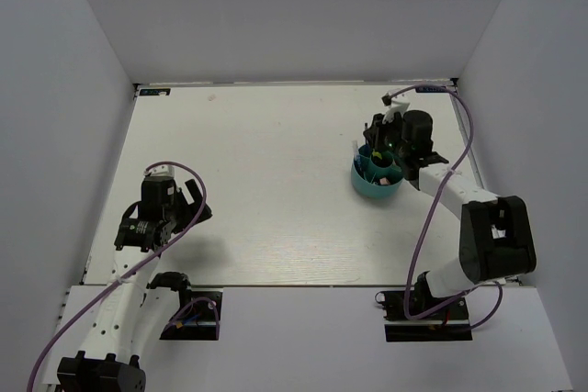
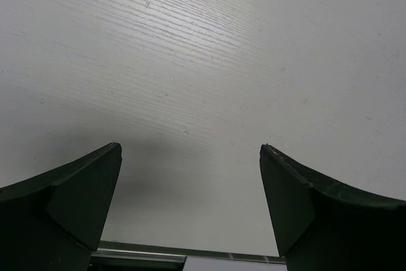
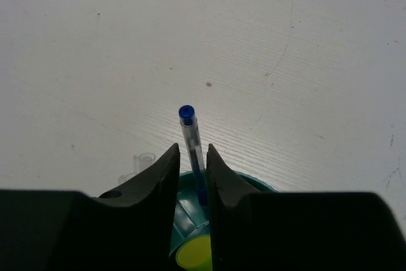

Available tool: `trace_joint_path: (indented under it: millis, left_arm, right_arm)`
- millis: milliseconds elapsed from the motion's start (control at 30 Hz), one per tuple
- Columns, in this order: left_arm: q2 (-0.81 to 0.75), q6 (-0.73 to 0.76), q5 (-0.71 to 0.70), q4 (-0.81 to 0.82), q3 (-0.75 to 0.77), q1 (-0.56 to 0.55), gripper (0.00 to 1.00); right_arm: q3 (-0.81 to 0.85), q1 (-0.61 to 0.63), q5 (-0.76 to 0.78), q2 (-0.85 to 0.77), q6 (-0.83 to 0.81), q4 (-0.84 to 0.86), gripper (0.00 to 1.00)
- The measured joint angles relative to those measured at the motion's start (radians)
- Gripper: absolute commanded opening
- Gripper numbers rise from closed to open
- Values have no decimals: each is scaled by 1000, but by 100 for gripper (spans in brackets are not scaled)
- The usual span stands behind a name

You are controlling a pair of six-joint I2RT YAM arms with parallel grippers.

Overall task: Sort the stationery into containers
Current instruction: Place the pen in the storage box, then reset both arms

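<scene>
Noting from the top camera: teal tub (image 1: 375, 188) sits at 2 o'clock on the table (image 1: 276, 162), with the right gripper (image 3: 192, 150) directly over it. Its jaws stand narrow, with a blue pen (image 3: 190, 134) upright between them. The pen's lower end is inside the tub, near a yellow marker cap (image 3: 193, 253). I cannot tell whether the pen is pinched. Left gripper (image 2: 190, 157) is at 8 o'clock, jaws wide over bare tabletop.

No text, label, brand, number or sign is legible on anything in view.
</scene>
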Motion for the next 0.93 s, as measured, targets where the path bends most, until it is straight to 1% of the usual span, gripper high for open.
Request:
trace_joint_path:
  millis: [33,167,233,333,367,433,467,500,533,567,600,633,667,733,767,800,833,867,933]
  left_arm:
    - [0,0,0,0,0,0,100]
    - [0,0,0,0,0,0,100]
    - [0,0,0,0,0,0,100]
    - [0,0,0,0,0,0,100]
    - [0,0,0,0,0,0,100]
    - [0,0,0,0,0,0,99]
    - [0,1,0,0,0,0,96]
    - [0,2,1,0,0,0,92]
    - [0,5,6,2,0,0,84]
    - [0,8,15,7,0,0,47]
    - [-1,7,27,15,-2,0,24]
    - [-3,19,48,29,-6,0,8]
    - [-3,27,70,44,-11,0,0]
    - [-2,49,125,63,-21,0,0]
    - [-2,56,151,71,-25,0,29]
    - [2,74,180,81,-29,0,61]
    - [5,83,205,92,-32,0,90]
    - [10,91,225,99,-33,0,100]
    - [19,97,257,111,-34,0,100]
  right_arm:
    - [0,-2,-5,-7,-1,-1,32]
    - [0,-8,-14,-43,-4,-6,39]
    - [0,-11,-19,-60,-4,-12,39]
    - [0,-16,-30,-102,-10,-53,42]
    - [2,-19,-35,-121,-18,-78,50]
    - [27,-21,-55,-154,-47,-195,52]
    - [52,-22,-75,-170,-64,-270,58]
    - [80,-25,-93,-183,-83,-337,66]
    - [113,-26,-111,-200,-110,-412,73]
    - [132,-26,-127,-222,-131,-463,75]
    - [145,-26,-140,-254,-154,-517,77]
    - [152,-26,-151,-286,-168,-568,90]
    - [156,-26,-160,-318,-174,-621,90]
    - [153,-23,-152,-372,-173,-709,90]
    - [140,-23,-136,-391,-158,-726,90]
    - [113,-23,-117,-412,-145,-728,90]
    - [76,-23,-87,-436,-126,-734,90]
    - [39,-23,-53,-457,-109,-742,90]
    - [-33,-23,6,-494,-85,-744,90]
